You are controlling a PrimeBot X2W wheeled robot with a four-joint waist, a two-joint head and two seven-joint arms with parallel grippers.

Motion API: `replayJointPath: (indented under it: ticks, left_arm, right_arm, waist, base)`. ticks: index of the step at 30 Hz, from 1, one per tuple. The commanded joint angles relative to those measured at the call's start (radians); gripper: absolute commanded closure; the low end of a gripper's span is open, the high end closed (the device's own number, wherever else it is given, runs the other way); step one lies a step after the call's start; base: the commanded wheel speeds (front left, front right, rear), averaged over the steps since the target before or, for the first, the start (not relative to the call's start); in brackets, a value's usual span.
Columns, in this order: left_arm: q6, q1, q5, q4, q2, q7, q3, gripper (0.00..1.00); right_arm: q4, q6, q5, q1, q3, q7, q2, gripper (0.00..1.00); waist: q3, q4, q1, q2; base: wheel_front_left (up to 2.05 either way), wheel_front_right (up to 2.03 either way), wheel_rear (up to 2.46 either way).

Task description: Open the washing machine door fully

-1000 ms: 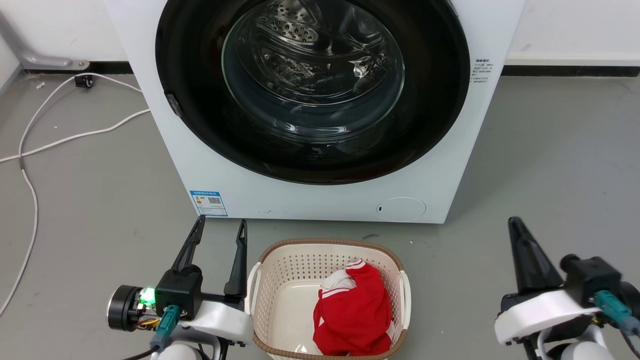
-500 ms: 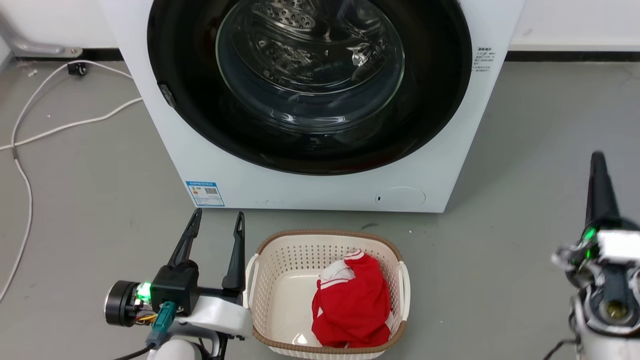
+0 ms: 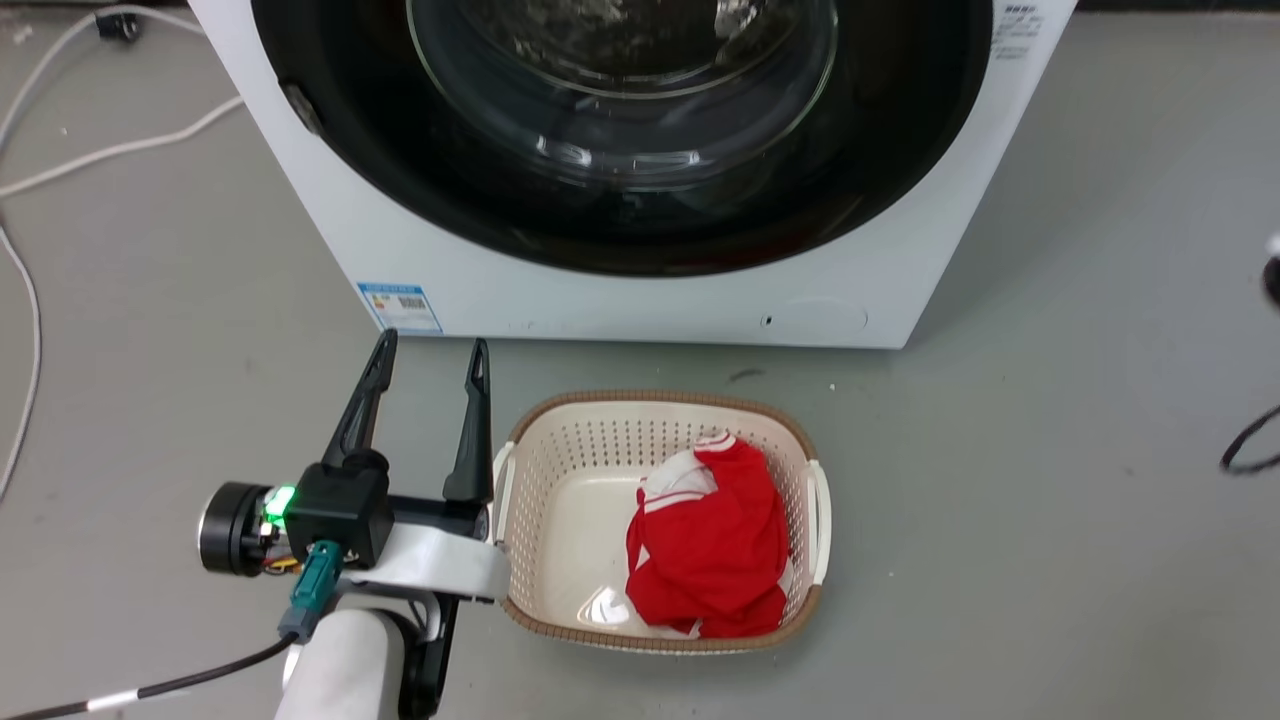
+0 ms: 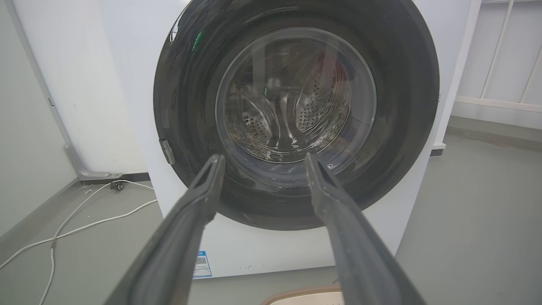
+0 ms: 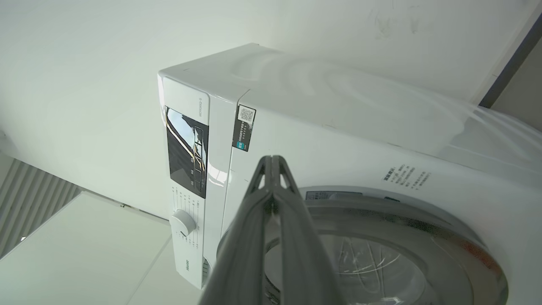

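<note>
The left claw (image 3: pixel 432 348) hangs low over the floor (image 3: pixel 1050 450) with its two fingers (image 3: pixel 362 410) spread apart and nothing between them. It is just beside the left side of the laundry basket (image 3: pixel 660 400), and its tips point toward the base of the washing machine (image 3: pixel 640 300), close to the blue label (image 3: pixel 400 307) but apart from it. In the left wrist view, this claw (image 4: pixel 262 157) looks straight at the washing machine door (image 4: pixel 296 97), which stands ahead of it and higher, not touched. The door is slightly ajar, its right side a little off the white front of the machine (image 4: pixel 254 250). A small grey piece (image 4: pixel 167 151) sits on the left of its black rim.

The right claw (image 5: pixel 273 161) has its fingers pressed together, with nothing held. Its view is turned sideways. The tips are seen against the white front (image 5: pixel 338 140), between the door (image 5: pixel 381 254) and the dark control panel (image 5: pixel 186 152) with its round knob (image 5: pixel 183 222). I cannot tell how near they are to the surface.

In the head view, the door (image 3: pixel 650 230) fills the top of the machine, and a round cap (image 3: pixel 815 317) is at the lower right of the front. A red garment (image 3: pixel 710 540) lies inside the basket. A white cable (image 3: pixel 110 150) runs on the floor to the left.
</note>
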Motion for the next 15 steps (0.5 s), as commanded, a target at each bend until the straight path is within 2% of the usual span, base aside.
replayJointPath:
  ticks: [1,5,10,15]
  left_arm:
    - [-0.002,-0.014,0.002,-0.005,0.000,-0.003,0.000,0.00]
    - [-0.001,-0.069,0.003,-0.027,-0.003,-0.003,-0.003,0.00]
    - [-0.004,-0.097,0.005,-0.030,-0.004,-0.003,-0.008,0.00]
    - [-0.002,-0.114,0.005,-0.037,-0.005,-0.003,-0.011,0.00]
  right_arm:
    - [0.019,0.000,-0.004,-0.030,0.003,0.009,-0.011,1.00]
    - [0.227,0.000,-0.073,-0.298,0.082,0.175,-0.106,1.00]
    - [0.356,0.000,-0.142,-0.454,0.145,0.290,-0.131,1.00]
    - [0.430,0.000,-0.205,-0.548,0.200,0.363,-0.118,1.00]
  waist:
    - [0.029,0.007,-0.0001,0.0000]
    - [0.115,0.020,-0.0001,0.0000]
    - [0.163,0.029,-0.0001,0.0000]
    - [0.196,0.035,-0.0001,0.0000]
  base:
    - [0.00,0.00,0.00]
    - [0.00,0.00,0.00]
    - [0.00,0.00,0.00]
    - [0.00,0.00,0.00]
